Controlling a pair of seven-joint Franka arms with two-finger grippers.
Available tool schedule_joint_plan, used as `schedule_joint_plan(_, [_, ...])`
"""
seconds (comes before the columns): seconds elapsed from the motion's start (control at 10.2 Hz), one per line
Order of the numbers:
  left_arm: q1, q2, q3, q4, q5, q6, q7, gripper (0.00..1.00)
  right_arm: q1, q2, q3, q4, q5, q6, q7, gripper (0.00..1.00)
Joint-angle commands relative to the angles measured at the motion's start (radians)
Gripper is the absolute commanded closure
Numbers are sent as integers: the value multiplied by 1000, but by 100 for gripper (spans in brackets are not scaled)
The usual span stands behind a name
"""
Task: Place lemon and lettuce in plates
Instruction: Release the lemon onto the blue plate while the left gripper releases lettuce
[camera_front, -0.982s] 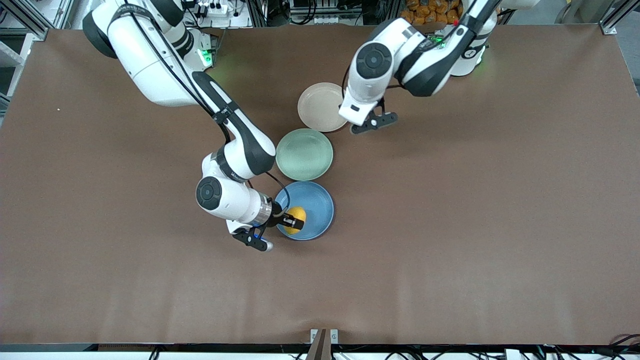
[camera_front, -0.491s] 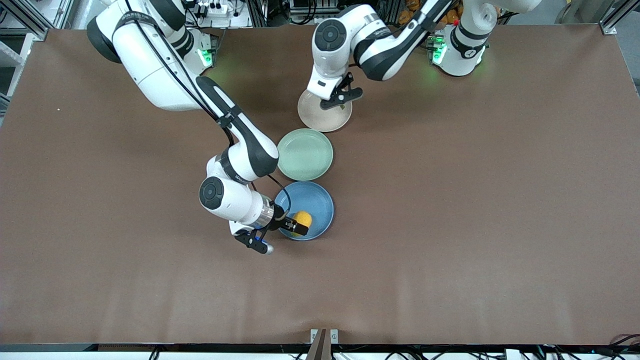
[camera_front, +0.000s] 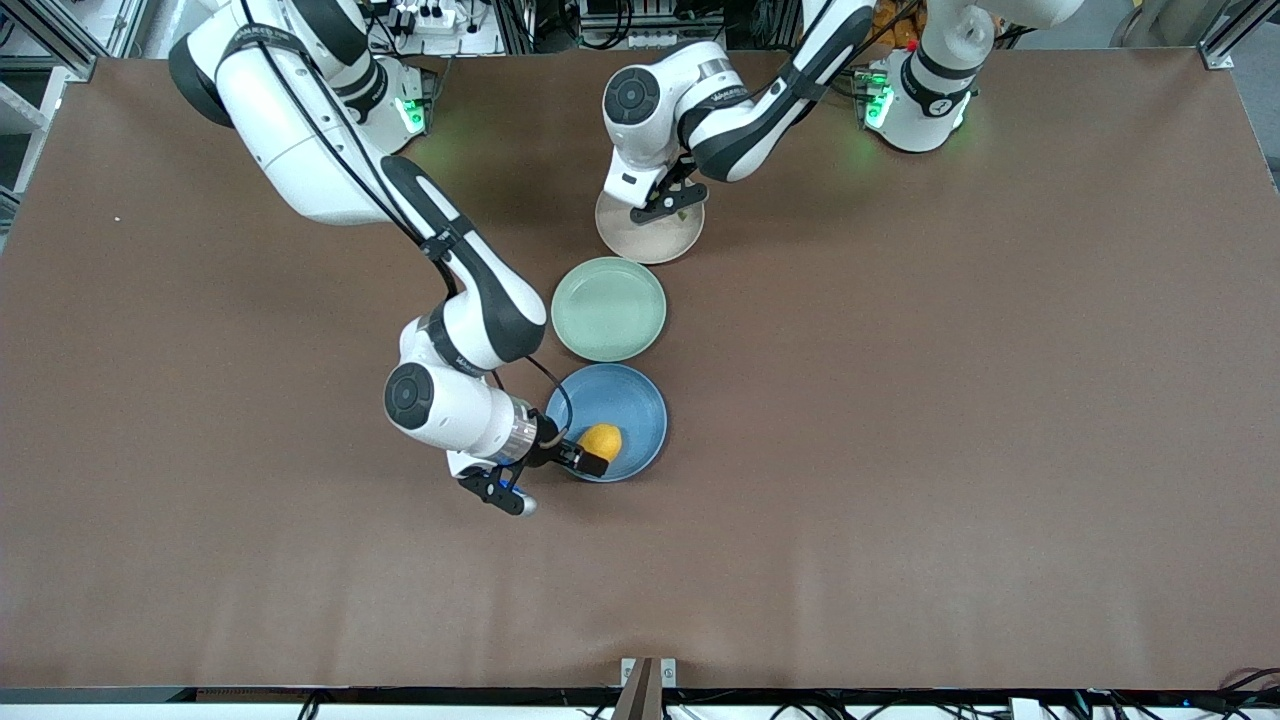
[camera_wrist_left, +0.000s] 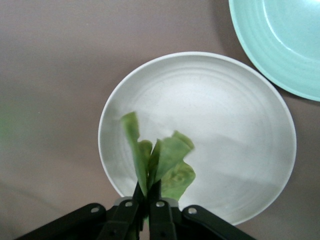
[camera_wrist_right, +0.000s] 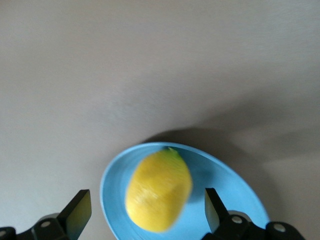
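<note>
Spread around the lemon (camera_wrist_right: 159, 192), right gripper (camera_wrist_right: 145, 215) should lift straight off the blue plate (camera_front: 640, 405); left gripper (camera_wrist_left: 142, 210), pinching lettuce (camera_wrist_left: 162, 165), should lower over the beige plate (camera_wrist_left: 235, 115) before opening.

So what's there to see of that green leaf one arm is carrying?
The lettuce is one green leaf, wrinkled and folded into upright flaps, paler on one lobe. The left gripper pinches its lower end between shut fingers, so it hangs in the air over the beige plate, near the rim. Whether its tip touches the plate cannot be told. In the front view only a sliver shows under the gripper.
</note>
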Motion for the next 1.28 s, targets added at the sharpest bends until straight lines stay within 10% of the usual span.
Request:
schedule_joint_plan(0.0, [-5,-7,1,43,47,0,-40,0,-32,-76,-54,4,9,-191,-115,0])
schedule_joint_plan(0.59, [186,-187,44,304,49,-275,155,0,-75,-214,-305,-31,-2,-596,-554,0])
schedule_joint_plan(1.18, [416,-422,162,310,33,-405,732,0,-182,-486,-342,-209,-181,-668,-686,0])
